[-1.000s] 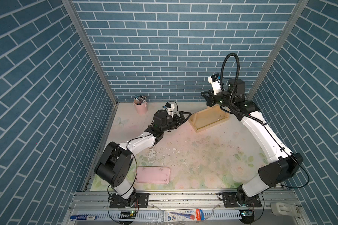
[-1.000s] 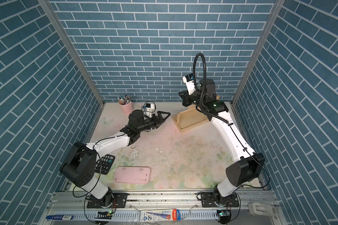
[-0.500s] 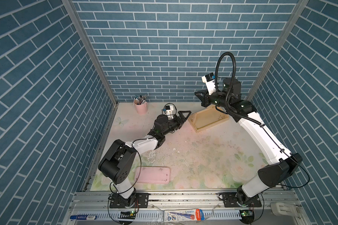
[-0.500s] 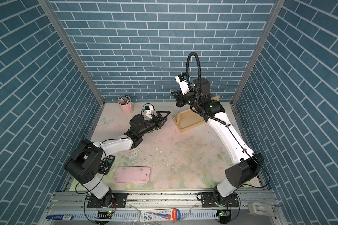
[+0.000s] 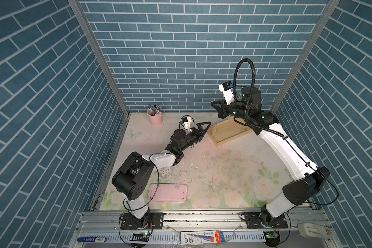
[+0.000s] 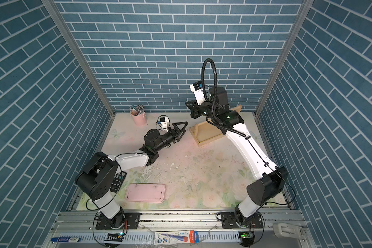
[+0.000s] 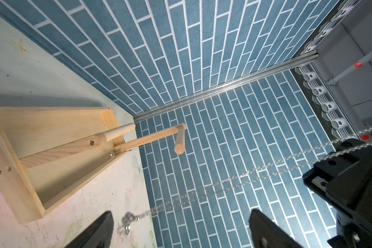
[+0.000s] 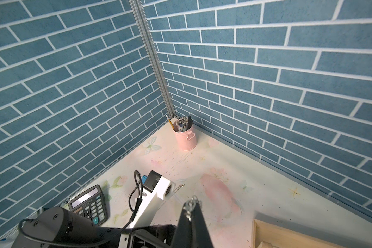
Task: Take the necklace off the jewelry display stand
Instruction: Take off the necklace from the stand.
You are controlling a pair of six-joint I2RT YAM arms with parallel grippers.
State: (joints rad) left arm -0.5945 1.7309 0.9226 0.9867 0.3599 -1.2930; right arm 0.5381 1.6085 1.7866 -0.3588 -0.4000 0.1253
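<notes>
The pale wooden jewelry display stand (image 5: 228, 131) (image 6: 208, 137) (image 7: 52, 128) sits at the back right. My right gripper (image 5: 215, 107) (image 6: 189, 107) (image 8: 192, 205) is raised beside the stand's left end, shut on the necklace. The necklace (image 7: 234, 180) is a silver chain hanging free from those fingers, its clasp end (image 7: 127, 221) dangling near one left finger. A thinner chain with a pendant (image 7: 116, 152) hangs from the stand's top bar (image 7: 179, 139). My left gripper (image 5: 203, 126) (image 6: 180, 126) (image 7: 180, 232) is open and raised by the stand's left corner, holding nothing.
A pink pen cup (image 5: 154, 117) (image 8: 186, 137) stands in the back left corner. A flat pink tray (image 5: 167, 192) lies at the front. A calculator (image 6: 117, 182) (image 8: 88, 204) lies by the left wall. Brick walls close in on three sides.
My right gripper has moved left, away from the stand's bar, with the necklace in it. The left arm's elbow has shifted while its open gripper stays near the stand's corner.
</notes>
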